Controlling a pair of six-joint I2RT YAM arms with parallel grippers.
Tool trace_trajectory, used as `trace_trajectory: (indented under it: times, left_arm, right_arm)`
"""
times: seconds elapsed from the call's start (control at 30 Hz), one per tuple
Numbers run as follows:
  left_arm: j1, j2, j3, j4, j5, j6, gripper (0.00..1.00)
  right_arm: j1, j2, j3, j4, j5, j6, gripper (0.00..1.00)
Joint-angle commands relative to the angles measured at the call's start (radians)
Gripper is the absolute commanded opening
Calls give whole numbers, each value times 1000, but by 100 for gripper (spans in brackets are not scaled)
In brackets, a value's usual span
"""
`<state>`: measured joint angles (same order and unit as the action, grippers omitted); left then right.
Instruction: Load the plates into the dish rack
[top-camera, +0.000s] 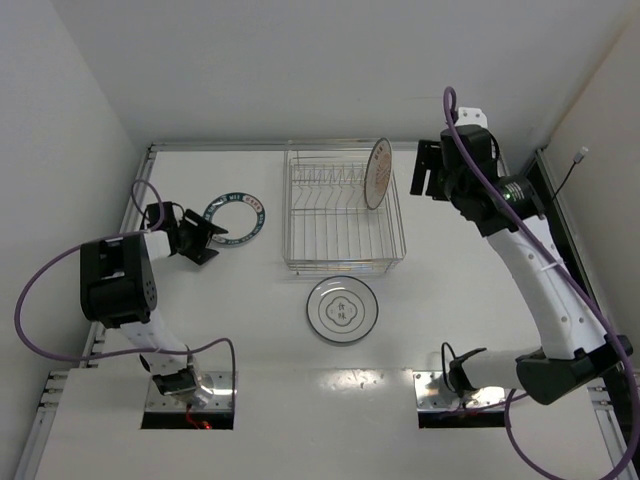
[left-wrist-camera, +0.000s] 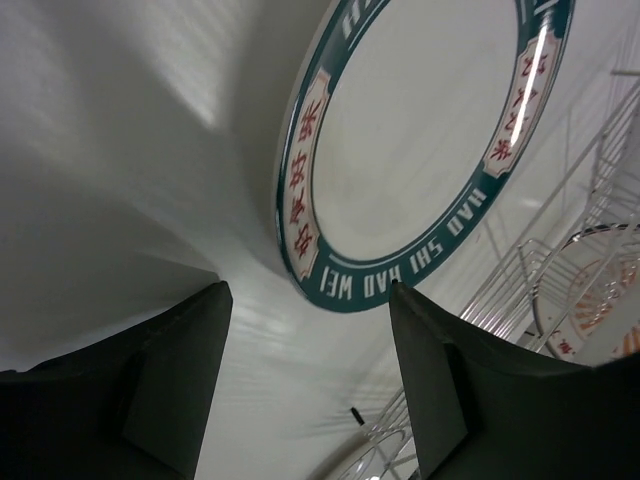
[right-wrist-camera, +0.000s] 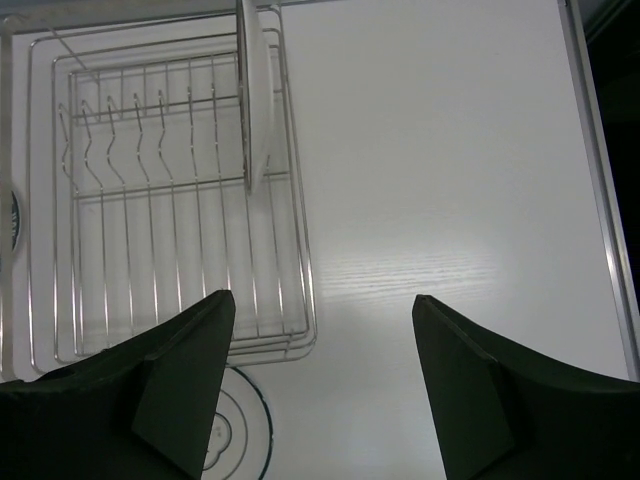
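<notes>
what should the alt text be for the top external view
A wire dish rack sits centrally with one orange-patterned plate standing on edge at its right end. A green-rimmed plate lies flat to its left by the open left gripper, a ringed plate lies in front, and the open right gripper hangs to its right.

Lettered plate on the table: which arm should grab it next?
Left. The left tool, open, sits right beside the lettered plate, facing it. The right tool is open too, but across the rack from it.

Left arm (top-camera: 120, 285) folded low, left fingers (left-wrist-camera: 170, 390) apart. Right arm (top-camera: 535, 270) extended, right fingers (right-wrist-camera: 185, 385) apart.
</notes>
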<state>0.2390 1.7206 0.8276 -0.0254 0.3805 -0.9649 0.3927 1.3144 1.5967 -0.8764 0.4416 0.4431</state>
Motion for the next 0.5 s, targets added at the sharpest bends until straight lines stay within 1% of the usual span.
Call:
trace_trajectory:
  times: [0.0, 0.1, 0.13, 0.17, 0.27, 0.33, 0.37, 0.4, 0.47]
  left_arm:
    - [14, 86, 30, 61, -68, -49, 62]
    - [23, 135, 56, 61, -77, -49, 52]
    - [23, 148, 56, 70, -77, -58, 46]
    - [23, 160, 56, 80, -77, -58, 33]
    - [23, 201, 65, 81, -58, -58, 24]
    - [23, 211, 65, 81, -58, -49, 20]
    - [32, 220, 65, 81, -49, -49, 15]
    - [33, 220, 65, 81, -36, -49, 7]
    - [51, 180, 65, 81, -11, -38, 2]
  right_arm:
    - [-17, -32, 23, -30, 22, -18, 69]
    - [-26, -32, 32, -39, 11, -18, 69]
    - [-35, -32, 32, -39, 0, -18, 69]
    - [-35, -32, 32, -39, 0, -18, 70]
    - [-46, -32, 32, -39, -11, -18, 70]
    - [-46, -32, 32, -39, -20, -18, 70]
    - [-46, -43, 32, -48, -20, -18, 70]
    - [-55, -43, 32, -49, -20, -18, 70]
    - [-55, -43, 22, -49, -30, -18, 70]
